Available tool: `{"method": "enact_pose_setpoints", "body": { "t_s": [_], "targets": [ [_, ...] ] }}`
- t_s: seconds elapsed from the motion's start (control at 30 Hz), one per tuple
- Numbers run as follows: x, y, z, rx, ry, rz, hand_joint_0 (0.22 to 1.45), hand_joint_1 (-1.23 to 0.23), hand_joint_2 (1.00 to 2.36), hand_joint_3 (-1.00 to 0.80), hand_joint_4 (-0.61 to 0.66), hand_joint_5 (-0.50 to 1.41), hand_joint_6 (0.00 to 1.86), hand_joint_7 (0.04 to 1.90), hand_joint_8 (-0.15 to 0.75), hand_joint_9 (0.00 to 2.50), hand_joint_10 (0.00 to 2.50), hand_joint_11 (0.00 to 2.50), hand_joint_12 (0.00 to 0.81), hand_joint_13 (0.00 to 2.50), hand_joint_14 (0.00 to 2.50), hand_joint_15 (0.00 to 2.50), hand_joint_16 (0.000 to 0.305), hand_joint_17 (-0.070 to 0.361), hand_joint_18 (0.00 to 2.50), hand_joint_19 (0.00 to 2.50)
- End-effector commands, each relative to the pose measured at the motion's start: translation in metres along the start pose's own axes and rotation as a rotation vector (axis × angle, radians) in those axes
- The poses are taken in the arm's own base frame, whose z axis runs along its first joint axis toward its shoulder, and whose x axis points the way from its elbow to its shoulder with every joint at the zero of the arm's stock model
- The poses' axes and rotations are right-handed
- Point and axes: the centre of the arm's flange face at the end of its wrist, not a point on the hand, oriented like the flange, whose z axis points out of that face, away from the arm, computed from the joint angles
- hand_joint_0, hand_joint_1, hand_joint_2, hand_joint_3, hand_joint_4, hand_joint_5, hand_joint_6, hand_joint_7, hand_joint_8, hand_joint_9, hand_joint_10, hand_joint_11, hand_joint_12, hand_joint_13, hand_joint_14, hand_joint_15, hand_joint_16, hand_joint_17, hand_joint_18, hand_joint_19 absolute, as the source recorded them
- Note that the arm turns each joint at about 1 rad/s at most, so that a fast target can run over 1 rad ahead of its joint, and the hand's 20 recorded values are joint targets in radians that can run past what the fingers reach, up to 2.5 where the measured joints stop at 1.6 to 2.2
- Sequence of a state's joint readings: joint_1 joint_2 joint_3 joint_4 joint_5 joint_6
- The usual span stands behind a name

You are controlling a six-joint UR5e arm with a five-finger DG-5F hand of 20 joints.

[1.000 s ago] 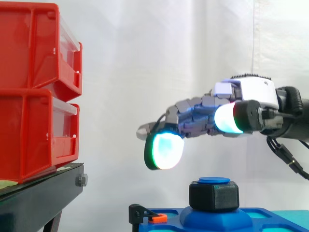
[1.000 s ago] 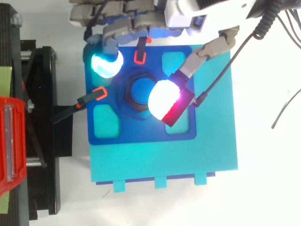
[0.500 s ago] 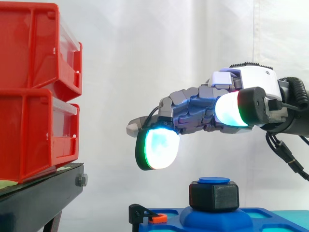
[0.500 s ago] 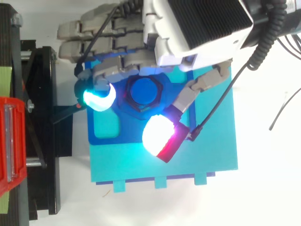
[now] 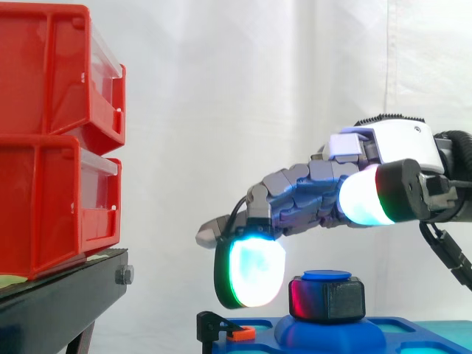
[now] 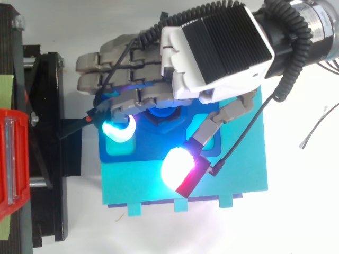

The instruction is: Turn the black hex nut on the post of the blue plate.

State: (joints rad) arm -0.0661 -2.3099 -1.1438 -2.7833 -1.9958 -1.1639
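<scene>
White curtain point(image 5: 221, 88) behind; hand point(image 5: 310, 195) fingers spread, gripping nothing; black hex nut point(image 5: 339, 299) just below them; I'd descend.

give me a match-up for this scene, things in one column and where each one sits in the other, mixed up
Things:
1. black hex nut
2. stacked red plastic bins
3. blue plate
4. robot hand

Places:
a. on the black stand
b. on a teal base
c. above the nut, fingers relaxed
d. on the plate's blue post

Pairs: 1-d, 2-a, 3-b, 4-c
</scene>
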Motion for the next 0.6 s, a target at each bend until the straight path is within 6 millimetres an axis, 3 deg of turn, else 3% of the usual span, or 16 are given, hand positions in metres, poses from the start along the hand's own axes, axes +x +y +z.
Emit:
{"method": "enact_pose_setpoints", "body": {
  "t_s": [0.0, 0.57],
  "targets": [
    [0.005, -0.0004, -0.0015, 0.007, 0.008, 0.006, 0.49, -0.24, 1.0, -0.5, 0.31, -0.2, 0.5, 1.01, 0.269, 0.24, 0.0, 0.0, 0.369, 0.24, 0.0, 0.1, 0.052, 0.116, 0.21, 0.31],
    [0.0055, 0.0004, -0.0011, 0.007, 0.009, 0.009, 0.49, -0.24, 1.0, -0.5, 0.31, -0.2, 0.5, 1.0, 0.263, 0.24, 0.0, 0.0, 0.368, 0.25, 0.0, 0.1, 0.052, 0.116, 0.21, 0.31]
  ]
}}
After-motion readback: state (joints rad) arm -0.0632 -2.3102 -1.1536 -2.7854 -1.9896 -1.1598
